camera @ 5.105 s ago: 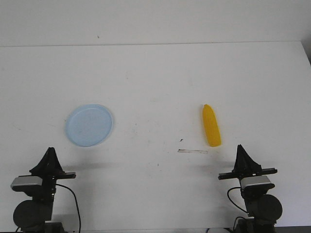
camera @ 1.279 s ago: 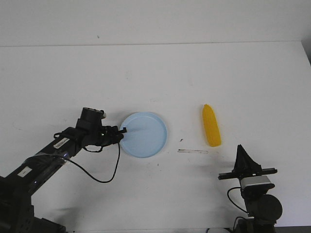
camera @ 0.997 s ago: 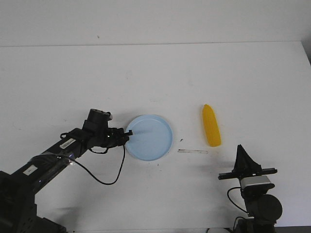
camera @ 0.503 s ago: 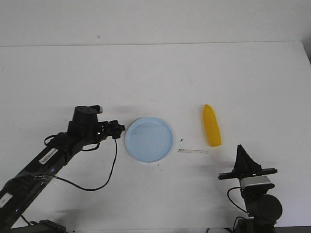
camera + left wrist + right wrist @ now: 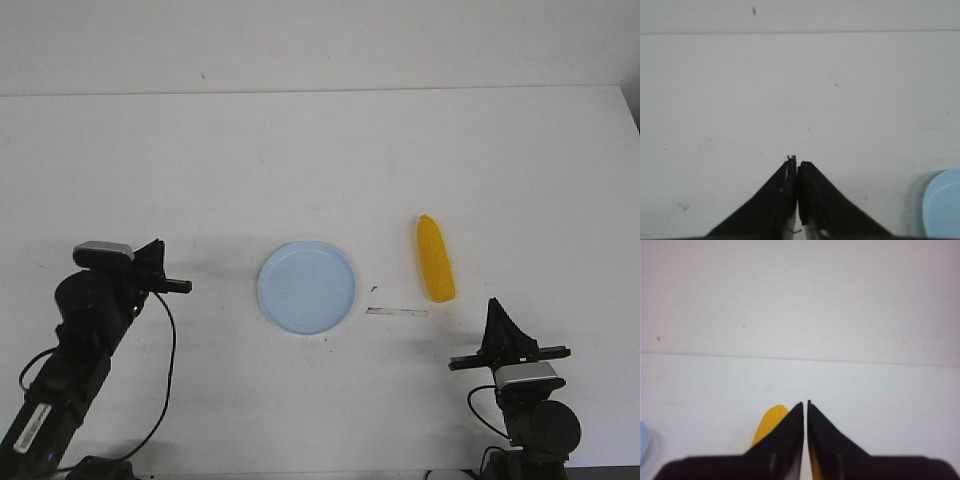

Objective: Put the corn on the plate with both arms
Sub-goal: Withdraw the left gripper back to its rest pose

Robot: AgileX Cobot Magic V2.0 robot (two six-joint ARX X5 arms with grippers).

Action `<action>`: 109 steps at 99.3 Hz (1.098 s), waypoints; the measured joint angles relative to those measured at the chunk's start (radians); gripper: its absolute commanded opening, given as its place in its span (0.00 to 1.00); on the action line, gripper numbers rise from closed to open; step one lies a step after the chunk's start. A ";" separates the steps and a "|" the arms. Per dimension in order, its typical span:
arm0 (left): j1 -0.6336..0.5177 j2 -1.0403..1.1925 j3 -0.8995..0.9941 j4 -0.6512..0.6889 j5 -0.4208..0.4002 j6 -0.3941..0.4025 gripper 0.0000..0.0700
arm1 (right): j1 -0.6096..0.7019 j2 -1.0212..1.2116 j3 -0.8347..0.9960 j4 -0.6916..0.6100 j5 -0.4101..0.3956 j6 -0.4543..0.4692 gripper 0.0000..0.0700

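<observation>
While the corn (image 5: 435, 259) lies on the worktop (image 5: 320, 150) right of the empty plate (image 5: 307, 287), both arms' jaws are pressed together; lifting it remains.

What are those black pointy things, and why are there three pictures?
They are a robot's two arms. Each ends in a pincer called a gripper: the left gripper and the right gripper. Both are shut and hold nothing. The big picture looks forward over the white table. The other two come from small cameras on the wrists, so you see the black fingers up close. On the table lie a pale blue plate and a yellow toy corn, apart from each other. The corn is not on the plate yet.
</observation>
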 measured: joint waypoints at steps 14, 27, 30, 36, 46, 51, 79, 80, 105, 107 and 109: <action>0.061 -0.175 -0.104 0.001 -0.002 0.028 0.00 | 0.000 0.000 0.000 0.000 0.000 0.000 0.02; 0.088 -0.344 -0.193 0.001 -0.001 0.032 0.00 | 0.000 0.000 0.000 0.000 0.000 0.000 0.02; 0.093 -0.383 -0.212 0.001 -0.001 0.032 0.00 | 0.000 0.000 0.000 0.000 0.000 0.000 0.02; 0.100 -0.459 -0.245 -0.001 -0.001 0.032 0.00 | 0.000 0.000 0.000 0.000 0.000 0.000 0.02; 0.103 -0.560 -0.261 -0.042 -0.001 0.032 0.00 | 0.000 0.000 0.000 0.000 0.000 0.000 0.02; 0.103 -0.599 -0.261 -0.047 -0.001 0.032 0.00 | 0.000 0.000 0.000 0.000 0.000 0.000 0.02; 0.104 -0.724 -0.261 -0.044 -0.001 0.044 0.00 | 0.000 0.000 0.000 0.000 0.000 0.000 0.02; 0.104 -0.726 -0.261 -0.045 -0.001 0.044 0.00 | 0.000 0.000 0.000 0.000 0.000 0.000 0.02; 0.104 -0.740 -0.261 -0.046 -0.001 0.047 0.00 | 0.000 0.000 0.000 0.000 0.000 0.000 0.02; 0.104 -0.740 -0.261 -0.046 -0.001 0.047 0.00 | 0.000 0.000 0.000 0.000 0.000 0.000 0.02; 0.104 -0.740 -0.261 -0.046 -0.001 0.047 0.00 | 0.000 0.000 0.000 0.000 0.000 0.000 0.02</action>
